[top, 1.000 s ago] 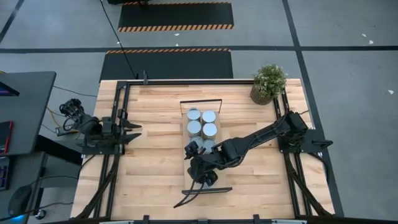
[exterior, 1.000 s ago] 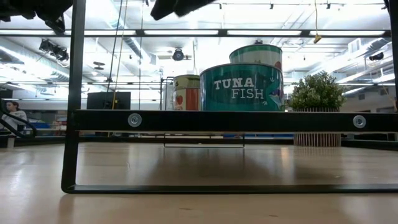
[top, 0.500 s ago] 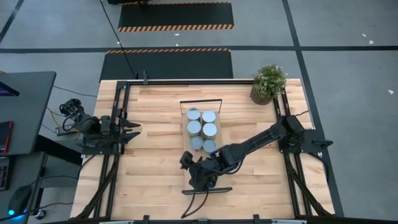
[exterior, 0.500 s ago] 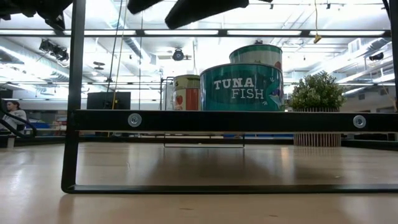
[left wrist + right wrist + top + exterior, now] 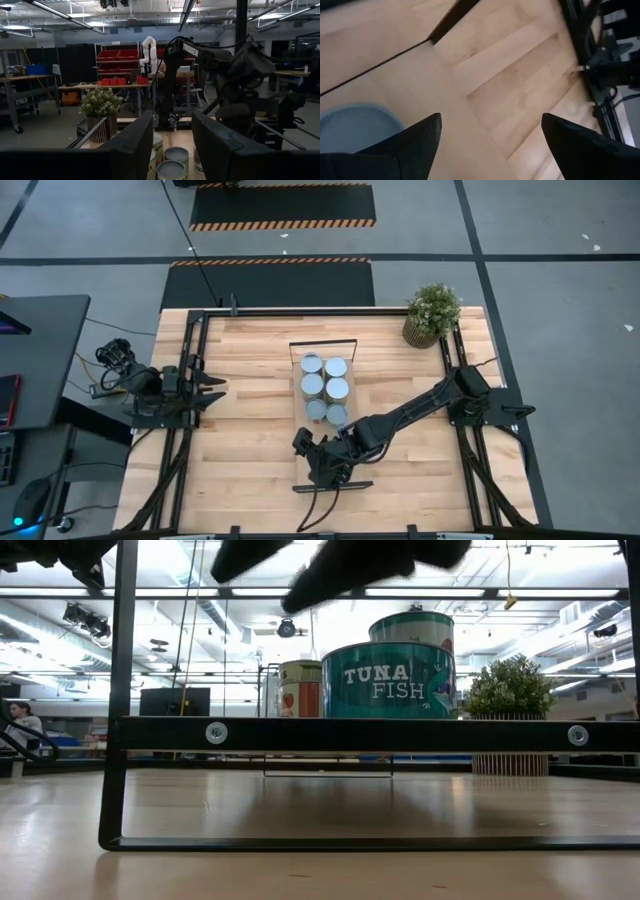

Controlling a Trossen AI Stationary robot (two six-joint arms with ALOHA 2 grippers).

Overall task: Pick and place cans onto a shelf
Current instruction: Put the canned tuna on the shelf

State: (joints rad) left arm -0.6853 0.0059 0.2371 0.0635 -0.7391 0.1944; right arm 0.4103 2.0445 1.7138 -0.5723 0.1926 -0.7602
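Step in hand: judged as the gap after a placement; the right gripper (image 5: 303, 444) hangs empty over the near end of the shelf (image 5: 326, 470), in the lower middle of the high view.
Right gripper: fingers spread wide with nothing between them; its wrist view shows bare light wood and part of one pale can top (image 5: 355, 122).
Left gripper: parked at the table's left edge (image 5: 205, 387), fingers parted and empty.
Cans: six (image 5: 325, 389) stand in two rows on the shelf's far half, centre of the high view; the low view shows a tuna fish can (image 5: 388, 680) nearest.
Free cans: none visible on the tabletop, though the arm may hide one.
Next move: probably lifting clear of the shelf and finding another can, if any remain.
Potted plant: upper right table corner (image 5: 432, 314).
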